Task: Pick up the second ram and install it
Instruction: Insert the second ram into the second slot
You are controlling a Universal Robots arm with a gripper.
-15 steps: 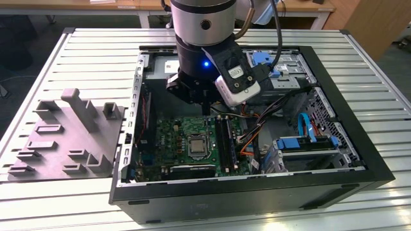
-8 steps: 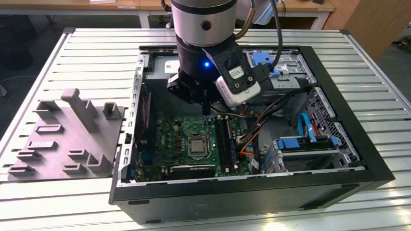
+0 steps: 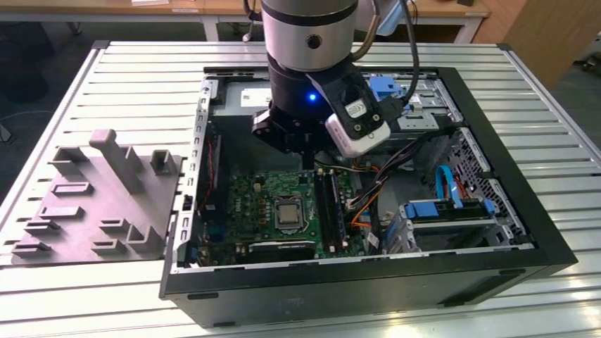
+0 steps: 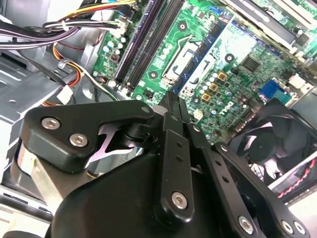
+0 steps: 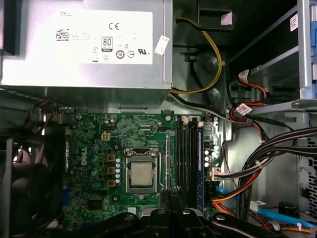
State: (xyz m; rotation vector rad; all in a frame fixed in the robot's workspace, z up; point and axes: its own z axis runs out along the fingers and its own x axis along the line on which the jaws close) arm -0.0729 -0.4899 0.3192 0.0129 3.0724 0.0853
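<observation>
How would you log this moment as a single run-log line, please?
arm: inside open case | gripper: shut, above motherboard, near memory slots | held item: cannot tell

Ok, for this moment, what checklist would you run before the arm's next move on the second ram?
1. Claw closed: ok, it is shut.
2. Claw inside the open black computer case, above the green motherboard: ok.
3. Claw lined up with the long black memory slots: cannot tell; it hangs close beside them in the first wrist view.
4. Narrow dark second ram stick gripped or seated: cannot tell.
5. Bundled black and orange cables off the slots: ok, they lie beside them.
</observation>
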